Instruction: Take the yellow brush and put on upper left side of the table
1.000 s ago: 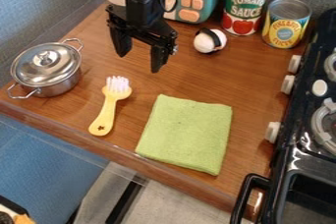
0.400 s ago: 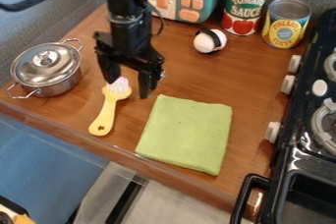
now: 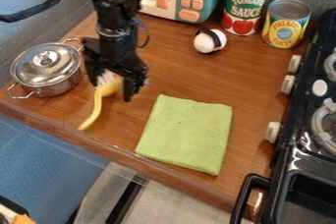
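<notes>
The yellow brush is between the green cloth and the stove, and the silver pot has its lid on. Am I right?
Not quite: you've put the yellow brush on the wrong side of the green cloth. The camera view shows it between the silver pot and the cloth. The pot does have its lid on.
</notes>
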Controlling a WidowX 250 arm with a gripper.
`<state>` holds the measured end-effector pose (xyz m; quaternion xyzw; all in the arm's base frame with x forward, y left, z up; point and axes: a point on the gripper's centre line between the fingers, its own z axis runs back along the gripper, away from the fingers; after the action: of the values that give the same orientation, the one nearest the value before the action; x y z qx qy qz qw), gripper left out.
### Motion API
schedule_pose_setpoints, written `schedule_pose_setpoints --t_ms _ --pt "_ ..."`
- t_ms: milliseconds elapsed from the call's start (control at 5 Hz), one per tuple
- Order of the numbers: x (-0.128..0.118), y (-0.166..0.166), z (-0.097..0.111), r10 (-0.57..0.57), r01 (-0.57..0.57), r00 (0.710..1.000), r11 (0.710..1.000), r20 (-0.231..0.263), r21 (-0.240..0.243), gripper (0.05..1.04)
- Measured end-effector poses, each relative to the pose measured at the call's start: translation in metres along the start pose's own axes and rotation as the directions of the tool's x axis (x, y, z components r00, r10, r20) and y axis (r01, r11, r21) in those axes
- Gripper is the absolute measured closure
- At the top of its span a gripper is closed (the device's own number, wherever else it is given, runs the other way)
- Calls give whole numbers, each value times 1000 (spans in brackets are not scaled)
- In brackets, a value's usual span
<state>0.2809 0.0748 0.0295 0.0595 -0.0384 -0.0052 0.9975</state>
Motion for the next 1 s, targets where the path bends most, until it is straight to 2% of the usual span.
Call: schedule_pose_setpoints --t_ms 200,400,600,800,1000 --pt "8 4 -8 0 0 1000 999 4 34 86" --pt "11 6 -9 0 -1 1000 999 27 43 125" --pt "11 5 -10 0 -1 999 999 35 38 386" --pt "9 2 -7 6 -6 1000 1000 30 13 515" --pt "14 11 5 29 -29 1000 999 -6 -30 516"
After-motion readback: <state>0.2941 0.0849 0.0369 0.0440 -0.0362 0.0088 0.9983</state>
